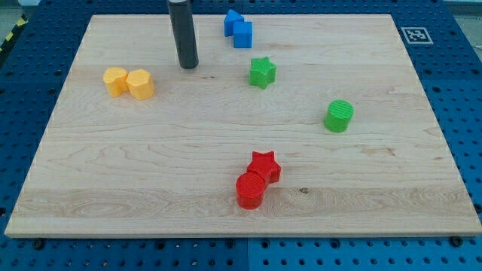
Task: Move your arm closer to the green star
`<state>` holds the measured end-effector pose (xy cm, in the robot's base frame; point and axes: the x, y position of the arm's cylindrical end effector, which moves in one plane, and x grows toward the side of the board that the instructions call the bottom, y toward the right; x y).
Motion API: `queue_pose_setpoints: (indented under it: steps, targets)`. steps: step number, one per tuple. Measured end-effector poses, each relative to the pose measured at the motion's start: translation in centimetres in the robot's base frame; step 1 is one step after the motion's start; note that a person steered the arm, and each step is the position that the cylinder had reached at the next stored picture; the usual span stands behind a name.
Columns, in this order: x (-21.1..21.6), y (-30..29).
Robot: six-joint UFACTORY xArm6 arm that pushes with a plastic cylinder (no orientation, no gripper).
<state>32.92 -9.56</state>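
The green star (262, 72) lies on the wooden board (151, 165), right of centre in the view's upper part. My tip (188, 66) rests on the board to the star's left, about a hundred pixels away, with bare wood between them. The dark rod rises from the tip to the view's top edge.
Two blue blocks (239, 30) touch each other above and left of the star. Two yellow blocks (129, 82) sit left of my tip. A green cylinder (339, 116) is at the right. A red star (264, 165) and red cylinder (250, 190) touch near the bottom centre.
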Motion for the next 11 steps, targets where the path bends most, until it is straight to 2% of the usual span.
queue_pose_setpoints:
  steps: [2, 4, 5, 6, 7, 11]
  targets:
    - [1.1, 0.9]
    - [7.2, 8.8]
    - [8.2, 9.5]
    - [8.2, 11.6]
    - [8.2, 17.9]
    - [4.7, 16.5]
